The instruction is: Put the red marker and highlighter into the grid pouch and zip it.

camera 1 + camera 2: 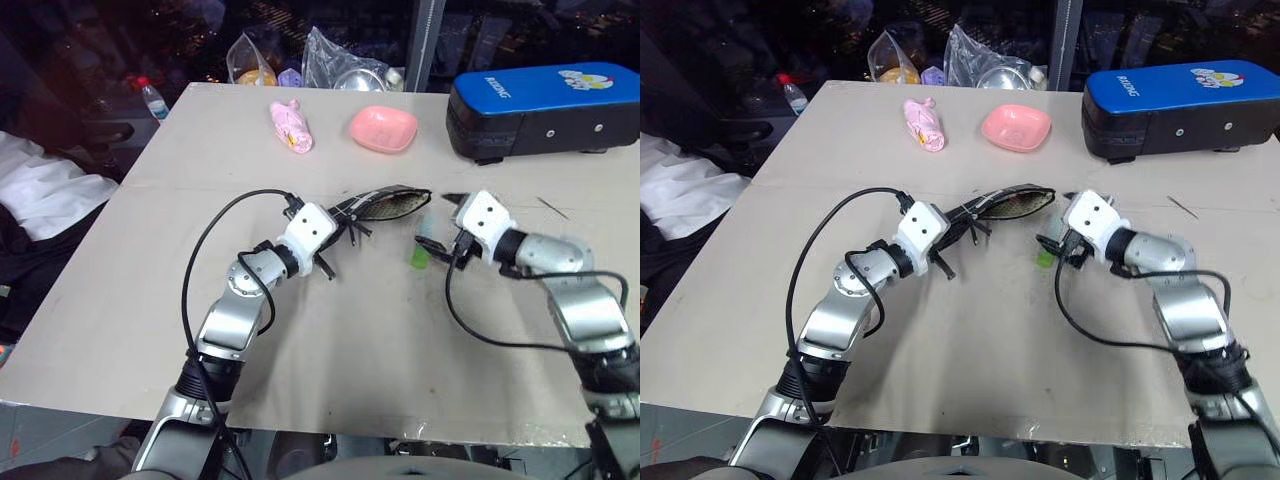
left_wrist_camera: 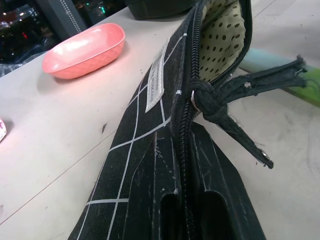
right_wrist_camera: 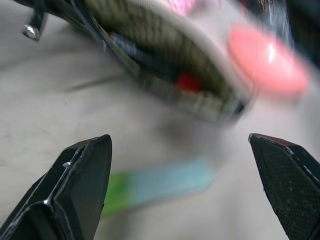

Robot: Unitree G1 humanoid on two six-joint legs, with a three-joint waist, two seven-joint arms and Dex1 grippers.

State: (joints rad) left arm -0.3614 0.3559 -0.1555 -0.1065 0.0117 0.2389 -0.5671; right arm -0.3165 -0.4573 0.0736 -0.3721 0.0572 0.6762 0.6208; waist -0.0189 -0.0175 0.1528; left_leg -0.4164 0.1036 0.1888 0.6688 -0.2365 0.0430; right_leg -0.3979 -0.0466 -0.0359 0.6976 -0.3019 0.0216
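Highlighter lies on table just beside spread right gripper; left gripper pinches grid pouch; label unreadable.

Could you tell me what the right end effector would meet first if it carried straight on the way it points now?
Probably the short pale-green highlighter lying on the table between the open right end effector and the black grid-lined fabric pouch; depth is uncertain.

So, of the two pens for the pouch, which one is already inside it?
The red marker: its red end shows inside the open mouth of the grid pouch. The highlighter, pale with a green end, lies outside on the table, below the open right gripper.
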